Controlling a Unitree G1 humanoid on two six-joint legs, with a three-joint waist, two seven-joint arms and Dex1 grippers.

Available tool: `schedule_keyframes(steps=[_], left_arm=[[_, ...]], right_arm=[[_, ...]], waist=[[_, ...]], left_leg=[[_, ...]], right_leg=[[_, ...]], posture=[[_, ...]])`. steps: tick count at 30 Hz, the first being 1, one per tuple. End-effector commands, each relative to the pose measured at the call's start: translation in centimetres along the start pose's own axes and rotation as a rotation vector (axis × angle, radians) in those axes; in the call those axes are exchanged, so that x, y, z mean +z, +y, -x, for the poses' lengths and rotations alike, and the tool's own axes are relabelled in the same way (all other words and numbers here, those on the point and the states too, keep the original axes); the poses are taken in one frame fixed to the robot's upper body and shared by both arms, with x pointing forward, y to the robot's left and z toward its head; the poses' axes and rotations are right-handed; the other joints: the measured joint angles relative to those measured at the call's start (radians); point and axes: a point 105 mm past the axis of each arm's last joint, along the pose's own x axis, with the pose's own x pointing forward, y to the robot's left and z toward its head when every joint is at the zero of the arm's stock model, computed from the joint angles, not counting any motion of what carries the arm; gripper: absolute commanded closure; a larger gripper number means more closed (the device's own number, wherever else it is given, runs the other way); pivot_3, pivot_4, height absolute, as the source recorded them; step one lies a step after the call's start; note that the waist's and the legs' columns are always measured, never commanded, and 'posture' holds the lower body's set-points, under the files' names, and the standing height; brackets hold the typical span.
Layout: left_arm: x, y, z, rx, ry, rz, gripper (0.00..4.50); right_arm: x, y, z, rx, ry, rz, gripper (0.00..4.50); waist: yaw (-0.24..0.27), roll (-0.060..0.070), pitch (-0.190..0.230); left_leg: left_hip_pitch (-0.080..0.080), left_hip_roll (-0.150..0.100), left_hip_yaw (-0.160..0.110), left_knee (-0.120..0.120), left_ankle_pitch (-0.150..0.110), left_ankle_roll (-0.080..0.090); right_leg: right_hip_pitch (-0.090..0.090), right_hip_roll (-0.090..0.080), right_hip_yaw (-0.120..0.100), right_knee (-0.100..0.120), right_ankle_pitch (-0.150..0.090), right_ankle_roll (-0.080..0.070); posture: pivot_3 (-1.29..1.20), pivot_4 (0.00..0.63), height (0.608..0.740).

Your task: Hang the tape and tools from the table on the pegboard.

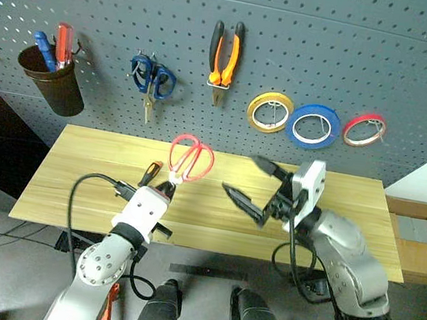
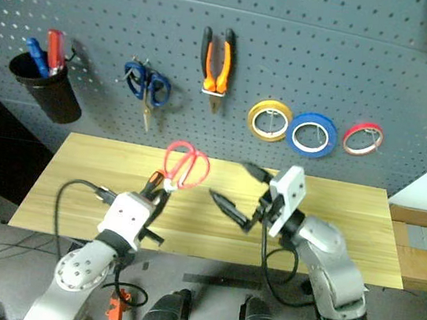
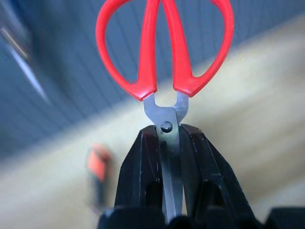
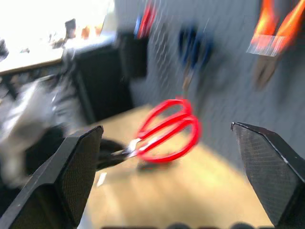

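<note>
Even, bright light in the head views; both wrist views blurred, backgrounds unfocused

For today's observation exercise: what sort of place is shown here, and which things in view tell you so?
Probably a workshop or tool bench: a grey pegboard holding pliers and tape rolls, above a plain wooden table.

The pegboard (image 1: 292, 52) is dark grey, dotted with even rows of small pale holes, and the table (image 1: 343, 194) is light yellowish wood with faint lengthwise grain. Hanging on the board are orange-and-black pliers (image 1: 225, 54), blue-handled scissors (image 1: 153, 77), and yellow (image 1: 270, 111), blue (image 1: 314, 125) and red (image 1: 364, 129) tape rolls. The red-handled scissors (image 1: 190, 159) have silver blades between black fingers (image 3: 143, 176), and a small orange-and-black screwdriver (image 1: 150, 173) lies on the wood.
</note>
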Motion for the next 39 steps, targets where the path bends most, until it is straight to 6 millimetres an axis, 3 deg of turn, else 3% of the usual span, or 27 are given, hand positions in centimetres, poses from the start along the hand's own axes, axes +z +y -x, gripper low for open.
schedule_keyframes(steps=[1, 8, 12, 16, 23, 29, 34, 39], left_arm=[[2.7, 2.5, 0.1, 0.124, -0.130, -0.089, 4.27], [4.1, 8.6, -3.5, 0.268, -0.209, -0.165, 4.27], [3.6, 10.0, -5.2, 0.265, -0.194, -0.142, 4.27], [2.4, 9.3, -6.6, 0.209, -0.152, -0.067, 4.27], [0.9, 6.7, -6.7, 0.103, -0.089, 0.037, 4.27], [-1.4, 7.3, -6.2, 0.153, 0.002, 0.100, 4.27], [-1.7, 7.4, -6.0, 0.156, 0.015, 0.106, 4.27], [-1.7, 7.4, -6.0, 0.158, 0.017, 0.105, 2.56]], right_arm=[[2.5, -0.3, -0.8, -0.013, -0.097, 0.036, 0.00], [3.7, -0.7, -2.5, 0.006, -0.138, 0.070, 0.00], [3.8, -1.1, -2.9, -0.003, -0.140, 0.083, 0.00], [3.8, -1.6, -2.8, -0.037, -0.131, 0.089, 0.00], [3.5, -1.4, -2.2, -0.061, -0.115, 0.086, 0.00], [3.3, -1.7, -1.9, -0.084, -0.104, 0.093, 0.00], [3.2, -1.7, -1.8, -0.091, -0.099, 0.093, 0.00], [3.0, -1.5, -1.8, -0.079, -0.090, 0.092, 0.00]], waist=[[0.006, 0.000, -0.016], [0.042, 0.000, -0.043], [0.045, -0.001, -0.048], [0.045, -0.001, -0.048], [0.044, -0.001, -0.048], [0.042, -0.001, -0.049], [0.043, -0.001, -0.049], [0.043, -0.001, -0.049]], left_leg=[[0.000, 0.000, 0.000, 0.000, 0.000, 0.000], [0.002, 0.000, 0.000, 0.002, 0.001, 0.001], [0.004, 0.000, 0.000, 0.002, 0.001, 0.001], [0.004, 0.001, -0.001, 0.002, 0.001, 0.001], [0.004, 0.001, -0.001, 0.003, 0.001, 0.001], [0.006, 0.001, -0.001, 0.003, 0.001, 0.001], [0.011, 0.001, -0.001, 0.003, 0.001, 0.001], [0.014, 0.001, -0.001, 0.003, 0.001, 0.001]], right_leg=[[0.000, 0.000, 0.000, 0.000, 0.000, 0.000], [0.003, 0.002, -0.001, 0.000, 0.001, 0.000], [0.007, 0.002, -0.001, -0.001, 0.002, 0.001], [0.007, 0.002, -0.002, -0.001, 0.004, -0.004], [0.007, 0.002, -0.002, 0.001, 0.005, -0.004], [0.009, 0.002, -0.002, 0.002, 0.005, -0.004], [0.015, 0.002, -0.002, 0.001, 0.004, -0.004], [0.017, 0.002, -0.002, 0.001, 0.004, -0.003]], posture=[[0.17, 0.118, 0.740], [0.17, 0.114, 0.740], [0.17, 0.117, 0.740], [0.16, 0.126, 0.740], [0.14, 0.132, 0.740], [0.13, 0.132, 0.740], [0.14, 0.133, 0.740], [0.14, 0.139, 0.740]])
